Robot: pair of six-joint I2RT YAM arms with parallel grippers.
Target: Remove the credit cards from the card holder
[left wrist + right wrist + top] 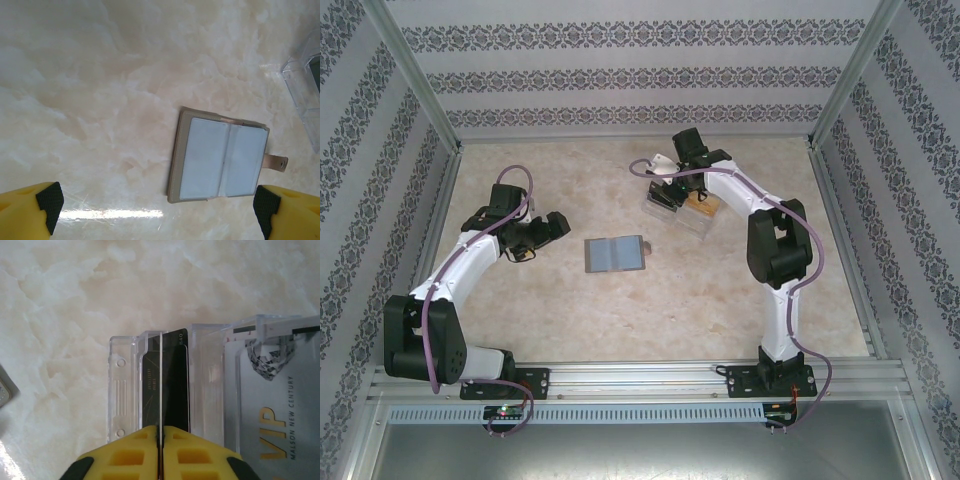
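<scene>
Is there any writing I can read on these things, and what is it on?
"VIP": on the pale card in the clear tray.
"MALSON NEW CENTURY": same card, beside it; spelling uncertain.
"840": top corner of the black card.
Gold print on the black card: too small to read.
Card holder: no writing seen.

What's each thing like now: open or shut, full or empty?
Grey bifold card holder: open flat, pockets look empty.
Left gripper: open, empty.
Right gripper: shut on thin pale card, edge-on.
Clear plastic tray: holds black card.
Neighbouring clear tray: holds white VIP card.
</scene>
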